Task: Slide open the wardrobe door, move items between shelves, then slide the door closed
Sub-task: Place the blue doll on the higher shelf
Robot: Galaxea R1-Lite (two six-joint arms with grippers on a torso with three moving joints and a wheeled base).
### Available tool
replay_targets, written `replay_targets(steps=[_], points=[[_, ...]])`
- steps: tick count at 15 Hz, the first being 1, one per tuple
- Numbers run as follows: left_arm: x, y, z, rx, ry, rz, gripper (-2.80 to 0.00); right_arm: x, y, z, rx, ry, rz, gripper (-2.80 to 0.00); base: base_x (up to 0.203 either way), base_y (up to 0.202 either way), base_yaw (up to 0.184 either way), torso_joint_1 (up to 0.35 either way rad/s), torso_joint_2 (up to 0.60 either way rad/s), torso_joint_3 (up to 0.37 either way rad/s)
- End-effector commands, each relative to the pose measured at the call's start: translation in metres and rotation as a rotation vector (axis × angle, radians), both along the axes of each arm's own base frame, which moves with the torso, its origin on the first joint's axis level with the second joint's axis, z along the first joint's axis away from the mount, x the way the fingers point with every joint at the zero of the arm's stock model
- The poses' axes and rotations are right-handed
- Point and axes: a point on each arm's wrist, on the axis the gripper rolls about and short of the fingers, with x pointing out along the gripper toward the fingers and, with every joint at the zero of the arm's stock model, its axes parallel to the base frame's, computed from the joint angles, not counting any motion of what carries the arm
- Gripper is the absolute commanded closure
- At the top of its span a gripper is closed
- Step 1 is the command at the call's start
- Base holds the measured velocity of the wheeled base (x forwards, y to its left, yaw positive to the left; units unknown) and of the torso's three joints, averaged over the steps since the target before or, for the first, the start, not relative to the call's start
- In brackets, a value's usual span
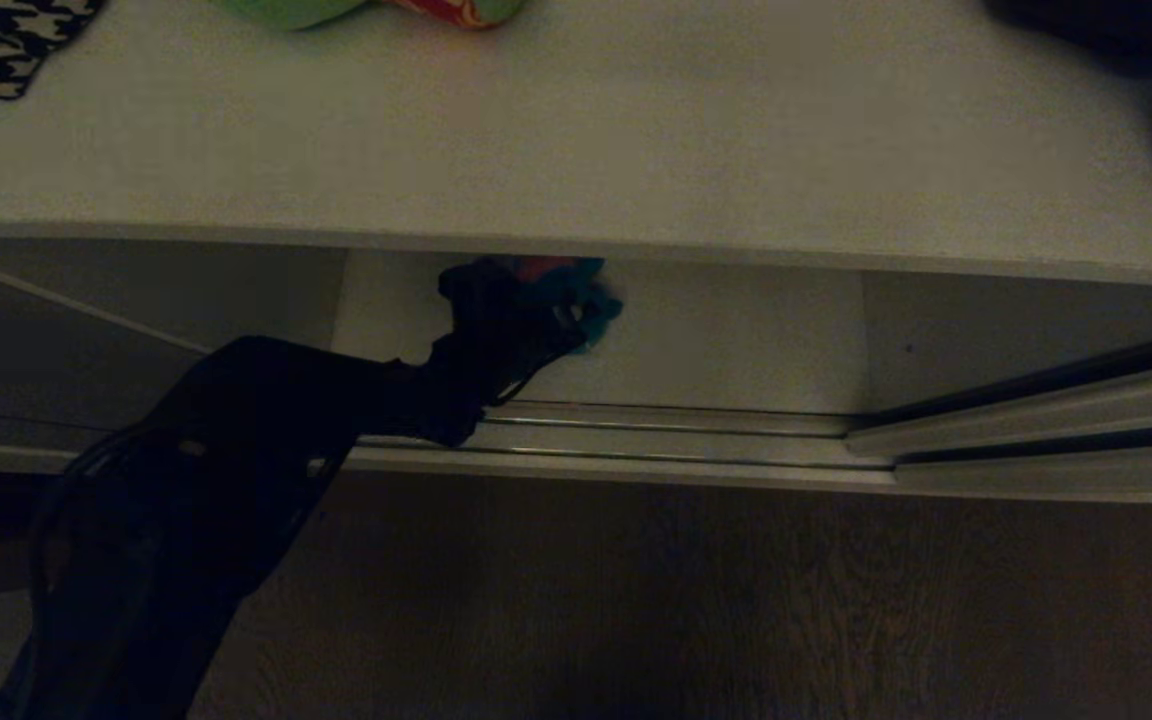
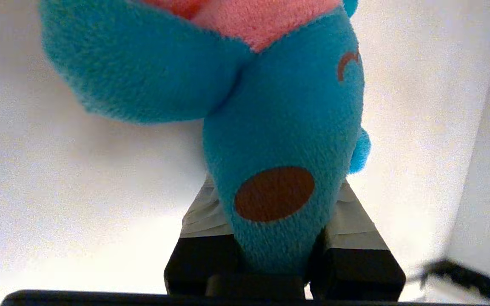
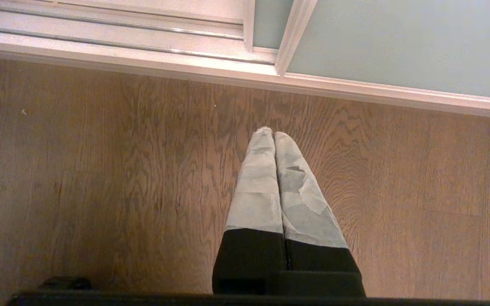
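Left gripper (image 1: 576, 315): I see jaws pinching the teal plush toy (image 2: 287, 140), 12 o'clock of floor track (image 1: 656, 440).
Right gripper (image 3: 274, 138): jaws pressed together, over wooden floor (image 3: 100, 170).

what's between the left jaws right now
A narrow part of the teal-blue plush toy is pinched between the taped fingers of the left gripper; the left wrist view shows it.

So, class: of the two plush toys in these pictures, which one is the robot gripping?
The teal-blue plush toy, clamped in the left gripper on the lower shelf; the green plush toy lies untouched on the upper shelf.
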Motion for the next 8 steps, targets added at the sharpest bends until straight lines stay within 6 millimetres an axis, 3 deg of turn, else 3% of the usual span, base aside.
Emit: replay_targets(steps=[1,4,8], points=[[-0.023,0.010,0.032,0.006,-0.019,0.001,0.00,0.000,0.000,0.000,-0.001,-0.004,0.001,0.00,0.000,0.000,0.000,0.000,0.00,0.000],[-0.055,0.023,0.029,0.097,0.046,-0.002,0.00,0.000,0.000,0.000,-0.001,-0.004,0.001,0.00,0.000,0.000,0.000,0.000,0.00,0.000],[-0.110,0.046,0.059,0.142,0.109,-0.007,0.00,0.000,0.000,0.000,-0.001,-0.004,0.001,0.00,0.000,0.000,0.000,0.000,0.00,0.000]])
